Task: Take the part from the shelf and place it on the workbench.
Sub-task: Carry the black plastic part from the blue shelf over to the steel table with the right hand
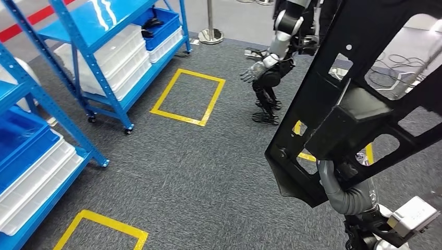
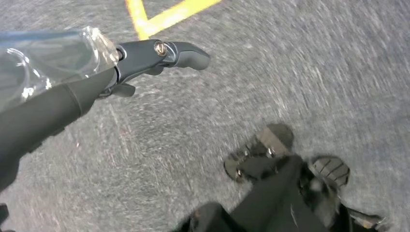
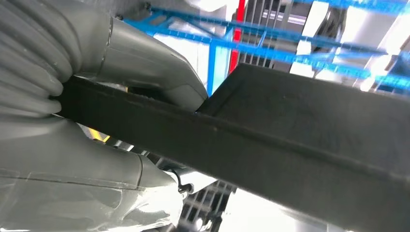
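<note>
While standing well apart from the shelf [image 1: 99, 67] in the head view, holding the part [image 1: 365, 104] up high, far out from the shelf's blue posts. Judging the first half as done: being off the shelf and in hand already. Judging the second half as not yet done: needing the walk to the workbench and the setting down. Gripping the part's lower edge with the right hand [image 1: 345, 194], fingers reaching up around a bar of the black frame. Looking down on a tape square [image 1: 187, 97] just beside the shelf, and on another robot [image 1: 276, 57] standing beyond that square, farther from the shelf.

Turning to the left wrist view: hanging the left hand [image 2: 145, 58] over the carpet [image 2: 290, 72], holding nothing and touching nothing. Stretching a dark finger out straight rather than curling it, so reading as open and idle. Not being able to place this hand against the shelf from here.

Turning to the right wrist view: clamping the right hand [image 3: 96, 121] tight on the part [image 3: 290, 145], thumb pressing one face and palm backing the other, with a gap showing on the palm side. Catching the shelf [image 3: 290, 34] as blue rails well beyond the part.
</note>
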Controlling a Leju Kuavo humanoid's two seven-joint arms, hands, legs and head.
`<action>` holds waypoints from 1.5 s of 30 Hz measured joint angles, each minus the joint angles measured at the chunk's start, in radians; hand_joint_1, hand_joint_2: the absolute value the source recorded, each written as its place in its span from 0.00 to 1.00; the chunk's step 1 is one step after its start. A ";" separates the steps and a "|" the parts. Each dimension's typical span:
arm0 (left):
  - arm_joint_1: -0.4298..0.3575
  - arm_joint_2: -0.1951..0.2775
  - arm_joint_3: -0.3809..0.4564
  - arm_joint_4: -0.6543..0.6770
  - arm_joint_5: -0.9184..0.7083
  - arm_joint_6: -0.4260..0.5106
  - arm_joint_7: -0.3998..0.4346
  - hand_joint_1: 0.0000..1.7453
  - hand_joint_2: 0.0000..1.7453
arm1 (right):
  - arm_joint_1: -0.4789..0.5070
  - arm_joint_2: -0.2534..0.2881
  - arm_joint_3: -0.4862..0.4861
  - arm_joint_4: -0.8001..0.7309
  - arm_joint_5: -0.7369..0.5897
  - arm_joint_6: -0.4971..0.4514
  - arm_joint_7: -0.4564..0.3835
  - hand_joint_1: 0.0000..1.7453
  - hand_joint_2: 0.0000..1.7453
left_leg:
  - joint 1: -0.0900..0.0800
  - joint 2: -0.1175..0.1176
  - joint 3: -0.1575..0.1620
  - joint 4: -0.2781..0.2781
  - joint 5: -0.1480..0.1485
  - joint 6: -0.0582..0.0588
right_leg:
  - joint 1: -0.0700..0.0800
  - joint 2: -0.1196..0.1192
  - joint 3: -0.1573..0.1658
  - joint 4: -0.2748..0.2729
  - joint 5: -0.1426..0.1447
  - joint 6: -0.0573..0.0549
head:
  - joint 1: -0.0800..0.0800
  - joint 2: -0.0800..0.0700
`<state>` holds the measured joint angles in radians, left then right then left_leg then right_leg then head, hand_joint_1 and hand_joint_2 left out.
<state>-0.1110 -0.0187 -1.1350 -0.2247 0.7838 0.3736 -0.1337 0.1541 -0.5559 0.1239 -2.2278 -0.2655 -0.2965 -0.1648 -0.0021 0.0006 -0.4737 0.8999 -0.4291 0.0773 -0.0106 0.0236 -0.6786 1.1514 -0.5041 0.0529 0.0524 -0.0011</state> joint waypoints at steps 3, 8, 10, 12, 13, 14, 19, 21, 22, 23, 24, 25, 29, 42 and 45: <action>0.005 0.000 0.000 0.000 0.001 -0.004 -0.027 0.00 1.00 | 0.009 0.001 -0.001 0.000 0.000 -0.001 0.000 1.00 1.00 | 0.002 0.044 0.001 0.001 -0.004 -0.006 | -0.016 -0.015 -0.037 0.076 -0.008 0.019 | 0.000 0.000; 0.001 0.001 0.001 0.000 0.006 -0.002 -0.031 0.00 1.00 | 0.014 0.003 -0.006 -0.001 0.001 -0.004 0.000 1.00 1.00 | -0.001 0.098 0.013 0.013 -0.028 -0.037 | -0.020 -0.086 0.114 -0.197 0.096 0.019 | -0.001 0.000; -0.002 0.002 0.001 0.000 0.008 0.003 -0.019 0.00 1.00 | 0.016 0.004 -0.007 -0.003 0.001 -0.006 -0.001 1.00 1.00 | -0.002 0.115 0.015 0.014 -0.033 -0.048 | -0.015 -0.065 0.108 -0.197 0.093 -0.002 | -0.002 0.000; -0.003 0.002 0.001 0.000 0.008 0.010 -0.005 0.00 1.00 | 0.017 0.004 -0.008 -0.005 0.001 -0.006 -0.001 1.00 1.00 | 0.005 0.092 0.008 0.040 -0.058 -0.059 | -0.015 -0.045 0.103 -0.197 0.096 -0.016 | -0.002 0.000; -0.003 0.002 0.001 0.000 0.008 0.012 -0.002 0.00 1.00 | 0.017 0.004 -0.008 -0.006 0.001 -0.006 -0.002 1.00 1.00 | 0.007 0.066 -0.010 0.083 -0.086 -0.063 | -0.016 -0.035 0.102 -0.198 0.099 -0.022 | -0.003 0.000; -0.003 0.001 0.001 0.000 0.008 0.014 -0.001 0.00 1.00 | 0.017 0.004 -0.008 -0.006 0.002 -0.006 -0.002 1.00 1.00 | 0.009 0.036 -0.039 0.149 -0.123 -0.065 | -0.016 -0.026 0.100 -0.198 0.101 -0.027 | -0.003 0.000; -0.007 0.001 0.003 0.000 0.008 0.015 0.001 0.00 1.00 | 0.018 0.008 -0.008 -0.007 0.002 -0.006 -0.003 1.00 1.00 | 0.007 0.004 -0.117 0.305 -0.154 -0.052 | -0.009 0.038 0.094 -0.198 0.107 -0.034 | -0.003 0.000; -0.003 0.002 0.002 0.001 0.007 0.015 0.006 0.00 1.00 | 0.018 0.008 -0.008 -0.007 0.002 -0.007 -0.003 1.00 1.00 | 0.005 -0.035 -0.050 0.152 -0.076 -0.038 | -0.008 0.068 0.094 -0.198 0.110 -0.030 | -0.003 0.000; -0.003 0.002 0.002 0.001 0.007 0.015 0.008 0.00 1.00 | 0.018 0.009 -0.008 -0.007 0.002 -0.007 -0.003 1.00 1.00 | 0.005 -0.057 -0.026 0.089 -0.050 -0.034 | -0.008 0.081 0.092 -0.196 0.113 -0.026 | -0.003 0.000; -0.002 0.003 0.002 0.001 0.007 0.016 0.009 0.00 1.00 | 0.018 0.009 -0.008 -0.007 0.002 -0.008 -0.003 1.00 1.00 | 0.004 -0.074 -0.013 0.052 -0.038 -0.031 | -0.009 0.093 0.088 -0.196 0.116 -0.022 | -0.003 0.000; -0.002 0.003 0.002 0.001 0.007 0.016 0.010 0.00 1.00 | 0.018 0.009 -0.008 -0.007 0.002 -0.008 -0.003 1.00 1.00 | 0.002 -0.079 -0.010 0.039 -0.037 -0.030 | -0.010 0.104 0.083 -0.196 0.120 -0.016 | -0.003 0.000; -0.003 0.002 0.002 0.001 0.007 0.016 0.011 0.00 1.00 | 0.020 0.009 -0.008 -0.007 0.002 -0.009 -0.003 1.00 1.00 | 0.001 -0.069 -0.010 0.036 -0.034 -0.029 | -0.012 0.116 0.078 -0.197 0.123 -0.009 | -0.003 0.000; -0.003 0.001 0.003 0.001 0.006 0.018 0.013 0.00 1.00 | 0.022 0.009 -0.010 -0.010 0.002 -0.011 -0.003 1.00 1.00 | 0.003 -0.017 -0.006 0.027 -0.019 -0.012 | -0.010 0.045 0.029 -0.098 0.066 0.004 | -0.001 0.000; -0.001 0.002 0.002 0.002 0.006 0.018 0.014 0.00 1.00 | 0.024 0.012 -0.010 -0.012 0.002 -0.014 -0.003 1.00 1.00 | -0.006 0.108 0.000 0.041 -0.045 -0.049 | -0.003 -0.058 0.111 -0.189 0.081 -0.025 | -0.002 0.000; -0.002 0.002 0.003 0.001 0.008 0.019 0.014 0.00 1.00 | 0.022 0.012 -0.010 -0.014 0.002 -0.015 -0.003 1.00 1.00 | 0.002 0.032 -0.067 0.196 -0.136 -0.060 | -0.005 -0.026 0.103 -0.190 0.088 -0.039 | -0.003 0.000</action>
<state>-0.1130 -0.0167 -1.1323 -0.2233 0.7913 0.3922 -0.1198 0.1762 -0.5437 0.1140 -2.2418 -0.2630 -0.3120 -0.1682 -0.0005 0.0331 -0.5405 1.0957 -0.5650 0.0169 -0.0151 -0.0029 -0.5752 0.9612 -0.4162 0.0135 0.0497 -0.0011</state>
